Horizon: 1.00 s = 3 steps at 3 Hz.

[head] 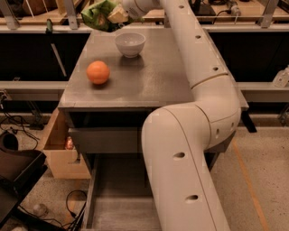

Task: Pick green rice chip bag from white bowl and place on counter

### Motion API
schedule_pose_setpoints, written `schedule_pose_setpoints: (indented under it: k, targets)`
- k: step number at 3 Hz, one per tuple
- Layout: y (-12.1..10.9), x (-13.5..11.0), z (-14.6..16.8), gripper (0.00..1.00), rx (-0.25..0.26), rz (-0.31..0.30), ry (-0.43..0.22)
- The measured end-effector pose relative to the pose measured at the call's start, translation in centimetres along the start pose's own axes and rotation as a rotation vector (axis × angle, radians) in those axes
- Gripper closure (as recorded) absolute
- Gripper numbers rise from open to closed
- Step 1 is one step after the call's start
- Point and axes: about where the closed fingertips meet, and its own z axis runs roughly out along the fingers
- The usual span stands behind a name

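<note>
Seeing the hand (118, 14) pinching the green rice chip bag (95, 16), hovering up-left of the white bowl (130, 43) on the surface (149, 77).

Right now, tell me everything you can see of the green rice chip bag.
The green rice chip bag is a crumpled, shiny green foil pouch with yellow-orange and white print. It hangs in the air over the far edge of the counter, higher than the white bowl and offset to the picture's left, touching neither. Only the gripper touches it, shut on the end nearest the arm, and the rest juts out sideways. Its top reaches the picture's upper edge.
</note>
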Motion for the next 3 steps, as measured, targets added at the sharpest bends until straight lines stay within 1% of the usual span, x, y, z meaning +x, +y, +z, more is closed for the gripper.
schedule_pose_setpoints:
  k: [1, 2, 3]
  targets:
    - [-1.4, -2.5, -2.1, 1.00, 0.038, -0.059, 0.006]
    - [-3.9, -3.7, -5.9, 1.00, 0.109, -0.085, 0.030]
    - [-6.7, -4.2, -10.6, 1.00, 0.201, -0.089, 0.093]
